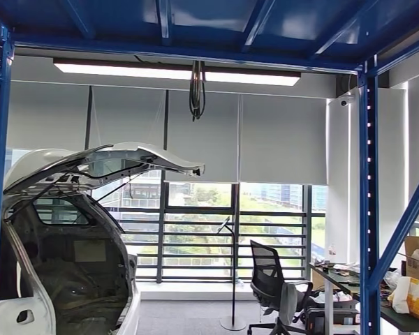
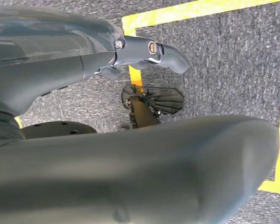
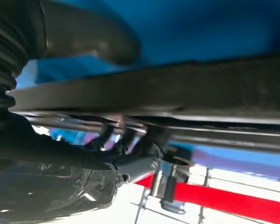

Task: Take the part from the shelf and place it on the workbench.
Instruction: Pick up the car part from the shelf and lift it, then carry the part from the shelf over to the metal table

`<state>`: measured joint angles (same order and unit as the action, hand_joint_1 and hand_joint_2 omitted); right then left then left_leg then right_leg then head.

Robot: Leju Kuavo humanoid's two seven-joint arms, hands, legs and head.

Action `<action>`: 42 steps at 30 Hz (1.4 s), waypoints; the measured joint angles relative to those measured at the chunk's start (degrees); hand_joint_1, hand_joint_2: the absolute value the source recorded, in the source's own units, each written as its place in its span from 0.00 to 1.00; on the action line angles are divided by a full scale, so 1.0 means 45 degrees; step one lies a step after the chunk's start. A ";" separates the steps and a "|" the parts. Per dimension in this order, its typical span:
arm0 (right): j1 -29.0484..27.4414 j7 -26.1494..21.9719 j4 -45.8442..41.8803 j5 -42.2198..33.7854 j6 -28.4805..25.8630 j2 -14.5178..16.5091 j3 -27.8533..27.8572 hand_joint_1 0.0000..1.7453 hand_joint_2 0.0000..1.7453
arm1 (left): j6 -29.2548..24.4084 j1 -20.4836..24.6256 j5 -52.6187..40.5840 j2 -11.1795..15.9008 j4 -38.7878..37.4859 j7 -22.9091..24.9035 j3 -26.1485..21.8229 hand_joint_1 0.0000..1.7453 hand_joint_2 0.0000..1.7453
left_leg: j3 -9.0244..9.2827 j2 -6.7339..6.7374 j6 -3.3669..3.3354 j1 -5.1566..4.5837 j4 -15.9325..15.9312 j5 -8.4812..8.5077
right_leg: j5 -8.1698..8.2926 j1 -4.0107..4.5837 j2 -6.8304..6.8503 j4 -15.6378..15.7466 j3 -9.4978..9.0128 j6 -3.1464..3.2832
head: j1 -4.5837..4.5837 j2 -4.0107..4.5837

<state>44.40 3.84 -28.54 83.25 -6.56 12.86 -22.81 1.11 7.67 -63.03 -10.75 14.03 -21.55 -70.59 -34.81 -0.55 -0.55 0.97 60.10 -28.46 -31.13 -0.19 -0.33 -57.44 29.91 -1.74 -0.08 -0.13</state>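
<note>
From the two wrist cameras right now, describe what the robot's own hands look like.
The left hand has a smooth dark grey shell, glossy near the wrist, a thick grey thumb, and a finger jointed with small round silver pins. The right hand has a black ribbed cover at the wrist, a glossy dark grey casing, darker fingers, and a grey finger with the same small silver fasteners. No cables or markings show on either.

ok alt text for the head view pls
A white car with its tailgate raised sits at left inside a blue steel frame. Beyond are windows with half-lowered blinds, a black office chair and a cluttered desk at right.
</note>
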 joint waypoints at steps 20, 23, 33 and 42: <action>-0.0860 0.0430 -0.1285 0.0646 -0.0726 -0.0571 -0.0046 1.00 1.00 | -0.1109 -0.0070 -0.0138 0.0001 0.0000 -0.0500 0.0027 0.00 1.00 | 0.0008 0.0002 -0.0001 0.0000 0.0000 0.0001 | 0.0000 0.0001 -0.0003 -0.0001 -0.0009 0.0000 | 0.0000 0.0000; -0.1136 0.0103 -0.2037 0.0567 -0.0555 -0.0577 -0.0057 1.00 1.00 | -0.1259 -0.0073 0.0032 0.0006 0.0000 -0.0534 0.0022 0.00 1.00 | 0.0002 0.0002 -0.0001 0.0001 0.0000 0.0001 | 0.0000 0.0001 -0.0005 -0.0004 -0.0006 0.0000 | 0.0000 0.0000; -0.2104 -0.2595 -0.7909 -0.6393 0.1822 -0.0248 -0.0861 1.00 1.00 | -0.0674 -0.0278 0.0979 0.0128 0.0000 -0.0221 -0.0349 0.00 1.00 | -0.0028 0.0003 0.0001 0.0004 -0.0001 -0.0001 | -0.0014 0.0005 0.0000 -0.0018 0.0034 0.0019 | 0.0001 0.0000; -0.4475 -0.5396 -1.3530 -1.7131 0.4620 -0.0352 -0.0873 1.00 1.00 | 0.0509 -0.0363 0.1814 0.0276 0.0000 -0.1733 -0.0975 0.00 1.00 | -0.0030 0.0003 0.0001 -0.0004 -0.0001 -0.0010 | -0.0019 -0.0002 0.0003 -0.0011 0.0036 0.0025 | 0.0003 0.0000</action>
<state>24.27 -20.44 -89.42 6.17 14.23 11.28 -26.74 3.40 6.03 -54.87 -9.51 14.03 -29.35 -74.98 -34.95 -0.54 -0.55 0.95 60.10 -28.51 -31.22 -0.20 -0.32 -57.50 30.07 -1.63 -0.07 -0.13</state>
